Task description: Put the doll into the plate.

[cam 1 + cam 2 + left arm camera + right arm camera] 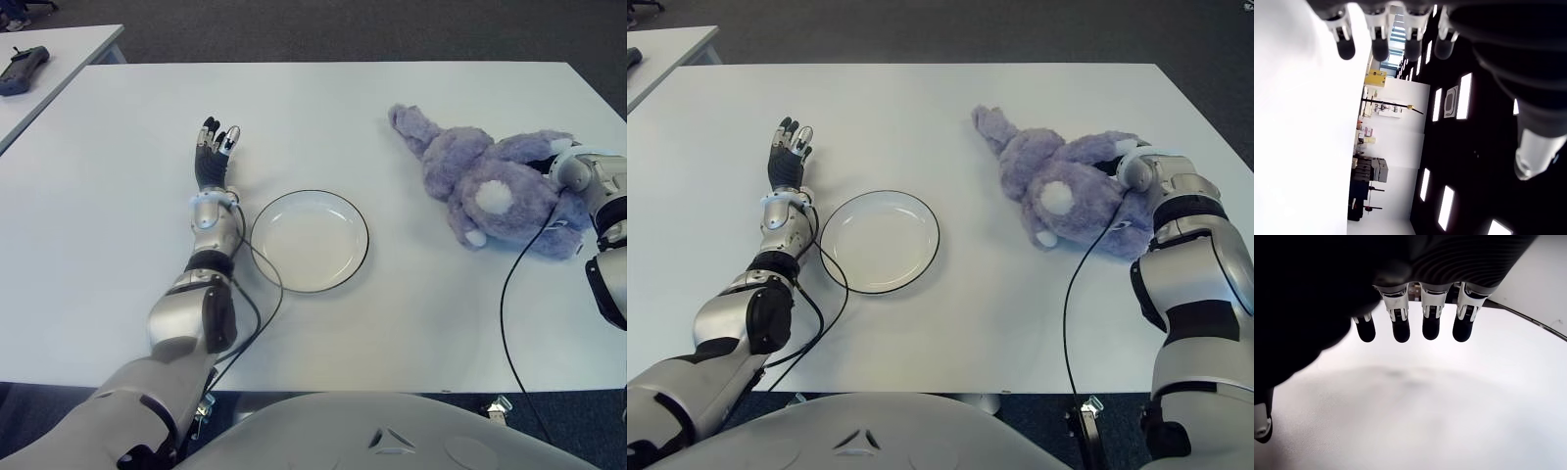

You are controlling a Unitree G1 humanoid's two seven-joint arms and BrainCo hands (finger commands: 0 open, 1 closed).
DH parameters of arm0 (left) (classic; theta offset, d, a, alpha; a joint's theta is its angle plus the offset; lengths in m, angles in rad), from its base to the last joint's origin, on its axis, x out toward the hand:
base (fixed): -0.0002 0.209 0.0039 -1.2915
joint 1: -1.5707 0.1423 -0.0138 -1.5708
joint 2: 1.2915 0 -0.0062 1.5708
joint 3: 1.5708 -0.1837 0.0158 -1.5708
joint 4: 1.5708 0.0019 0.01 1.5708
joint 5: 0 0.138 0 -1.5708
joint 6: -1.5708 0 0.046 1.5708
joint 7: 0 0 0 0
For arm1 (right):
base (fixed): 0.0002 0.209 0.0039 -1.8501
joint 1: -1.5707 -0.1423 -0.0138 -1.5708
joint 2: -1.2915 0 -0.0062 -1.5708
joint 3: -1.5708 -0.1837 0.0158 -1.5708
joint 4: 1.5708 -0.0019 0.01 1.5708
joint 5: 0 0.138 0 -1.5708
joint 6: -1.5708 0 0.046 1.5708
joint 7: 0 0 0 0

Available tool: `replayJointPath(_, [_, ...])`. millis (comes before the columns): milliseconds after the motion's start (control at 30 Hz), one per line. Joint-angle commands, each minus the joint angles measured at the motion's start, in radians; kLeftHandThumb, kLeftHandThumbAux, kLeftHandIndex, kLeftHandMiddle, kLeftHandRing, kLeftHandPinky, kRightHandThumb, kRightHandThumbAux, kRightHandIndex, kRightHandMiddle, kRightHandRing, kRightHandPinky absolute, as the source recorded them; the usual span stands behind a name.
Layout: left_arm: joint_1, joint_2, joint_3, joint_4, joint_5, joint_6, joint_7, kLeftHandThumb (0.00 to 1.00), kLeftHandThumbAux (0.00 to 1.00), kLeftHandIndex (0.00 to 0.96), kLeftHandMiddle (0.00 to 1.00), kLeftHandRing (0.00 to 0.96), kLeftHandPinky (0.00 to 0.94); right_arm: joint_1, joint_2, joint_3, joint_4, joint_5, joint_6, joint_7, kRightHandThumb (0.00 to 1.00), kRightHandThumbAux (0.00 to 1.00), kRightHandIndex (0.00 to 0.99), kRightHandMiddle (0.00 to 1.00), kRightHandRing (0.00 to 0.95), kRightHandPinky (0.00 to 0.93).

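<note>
Right hand (pixel 1122 166) at doll (pixel 1058 186), grasp unclear | left hand (pixel 214 157) spread beside plate (pixel 310 241)

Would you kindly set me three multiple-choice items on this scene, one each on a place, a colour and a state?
1. Where does the doll lie, seen from the plate?
A. on the robot's right
B. on the robot's left
C. inside it

2. What colour is the doll?
A. green
B. purple
C. red

3. What does the left hand hold?
A. the doll
B. the plate
C. nothing

Answers:
1. A, as the doll lies on the table right of the plate, by the right hand.
2. B, as its fur is purple with a white patch.
3. C, as its fingers are spread, with nothing between them.
</note>
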Motion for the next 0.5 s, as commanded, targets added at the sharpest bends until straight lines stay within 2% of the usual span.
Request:
replayJointPath(33, [0.229, -0.065, 0.012, 0.171, -0.01, 0.073, 0.003, 0.0, 0.609, 0.003, 0.068, 0.039, 0.002, 0.015, 0.06, 0.031, -0.002, -0.028, -0.022, 0.02, 0.068, 0.46, 0.0, 0.0, 0.0, 0.007])
replayJointPath(500, [0.23, -0.066, 0.016, 0.172, -0.015, 0.076, 0.004, 0.0, 0.611, 0.007, 0.07, 0.041, 0.012, 0.008, 0.096, 0.045, -0.003, -0.027, -0.019, 0.033, 0.066, 0.458, 0.0, 0.0, 0.0, 0.0])
